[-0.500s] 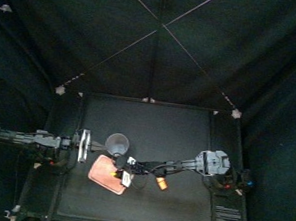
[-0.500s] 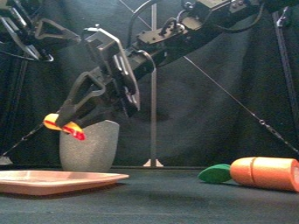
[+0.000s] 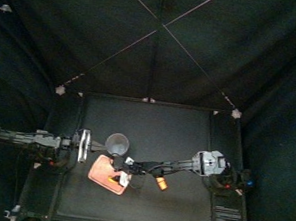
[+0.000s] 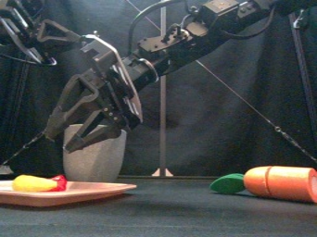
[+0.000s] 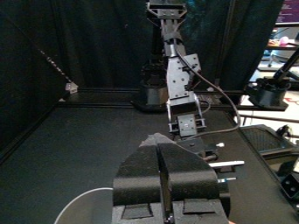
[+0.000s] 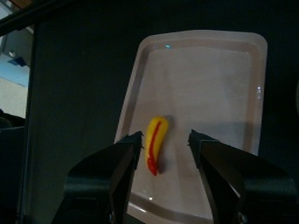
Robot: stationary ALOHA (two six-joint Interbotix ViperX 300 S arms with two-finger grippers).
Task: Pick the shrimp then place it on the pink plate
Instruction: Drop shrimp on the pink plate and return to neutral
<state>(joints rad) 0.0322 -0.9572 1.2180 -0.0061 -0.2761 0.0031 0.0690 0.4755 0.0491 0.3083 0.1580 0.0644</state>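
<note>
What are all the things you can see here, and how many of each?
shrimp: 1, yellow with a red tail, lying on the pink tray
pink tray: 1, pink, flat on the table, left of the middle, toward the front
grey cup: 1, grey speckled, standing upright behind the tray
toy carrot: 1, orange with a green end, lying on the table to the right of the tray
table: 1, black, under everything
right gripper: 1, black, open, hanging over the tray above the shrimp
left gripper: 1, black, shut, resting at the table's left side
</note>
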